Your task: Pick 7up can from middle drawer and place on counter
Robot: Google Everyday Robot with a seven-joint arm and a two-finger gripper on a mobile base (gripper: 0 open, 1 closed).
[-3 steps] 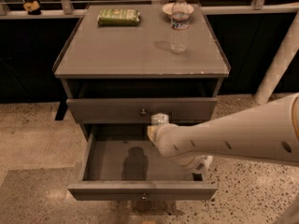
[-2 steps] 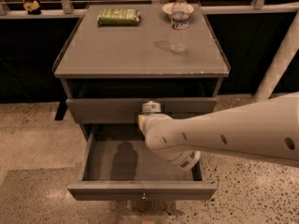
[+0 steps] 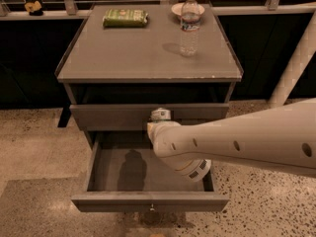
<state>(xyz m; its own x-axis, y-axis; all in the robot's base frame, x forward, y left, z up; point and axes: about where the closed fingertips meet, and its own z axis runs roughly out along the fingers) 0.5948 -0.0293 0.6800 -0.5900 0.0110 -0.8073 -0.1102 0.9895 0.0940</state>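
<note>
White arm [image 3: 247,142] has risen & swung left vs 1 s ago. Wide grey middle drawer [image 3: 148,201] open; white gripper [image 3: 157,126] clamped on small silver 7up can [image 3: 160,114], mid-air by upper drawer front [image 3: 113,116]. Light, slick, dents easy: hold mid-body. Flat grey counter [image 3: 138,56] beyond

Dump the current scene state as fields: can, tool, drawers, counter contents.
7up can: above the open drawer, level with the upper drawer front, at the arm's tip
tool: at the can, over the open drawer, mostly hidden behind the wrist
middle drawer: pulled open
upper drawer: shut
counter: can not yet on it
on counter: water bottle upright at front right; green packet at back left; bowl behind the bottle
</note>
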